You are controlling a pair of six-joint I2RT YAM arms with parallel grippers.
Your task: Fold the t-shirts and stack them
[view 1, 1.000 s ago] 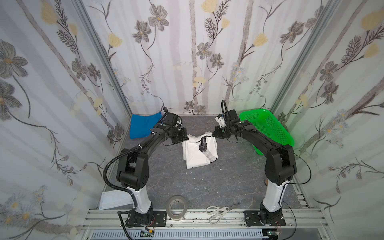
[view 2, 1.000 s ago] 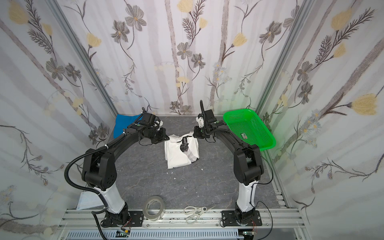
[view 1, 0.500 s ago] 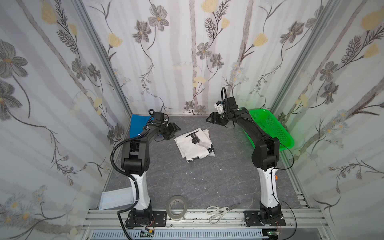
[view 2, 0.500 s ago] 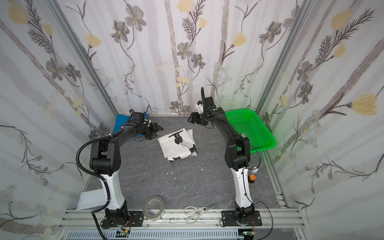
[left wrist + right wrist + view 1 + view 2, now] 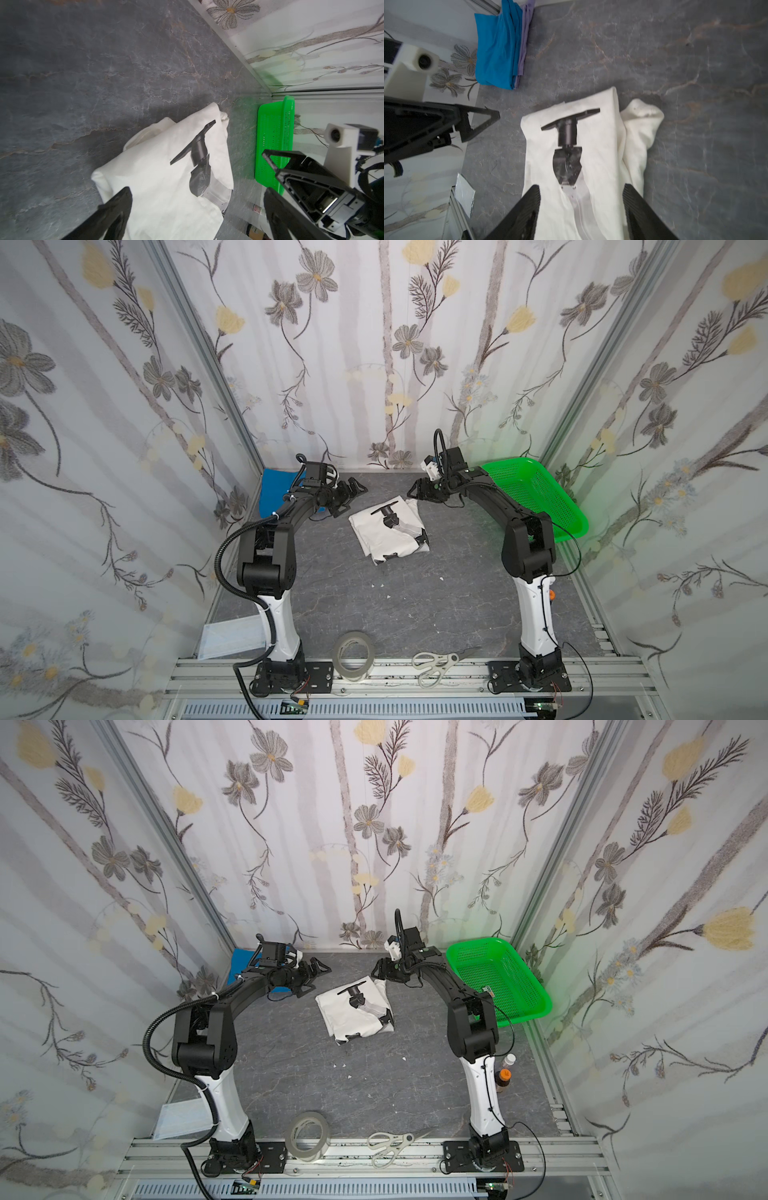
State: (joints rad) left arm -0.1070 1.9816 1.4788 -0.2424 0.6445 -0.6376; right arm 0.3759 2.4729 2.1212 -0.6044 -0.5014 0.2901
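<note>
Left gripper (image 5: 197, 190): jaws spread wide, nothing between them. Right gripper (image 5: 581, 187): jaws apart too, a bit narrower, also empty. Both hang off the cloth at the far end of the white t-shirt (image 5: 386, 531), one on each side of it in both top views.

White t-shirt lies mid-table, partly folded, print up, skewed to the table edges. Blue t-shirt (image 5: 274, 489) sits folded in the far left corner, well apart from it, on a purple layer (image 5: 525, 41).

Risks as we judge them:
- Fold is loose. A bunched flap (image 5: 641, 116) sticks out past one long edge. If we pinch only the top layer, the bundle opens on the lift.
- Shirt is skewed. If we carry it as is, it lands crooked on the blue one.
- Grippers are near each other. If both close on the same far edge, the fingers may clash.
- Left arm crosses over the blue t-shirt in the top views and we can't tell its clearance. A low sweep could drag that stack.
- Green basket (image 5: 536, 489) sits just beside the right forearm. A wide swing knocks it.
</note>
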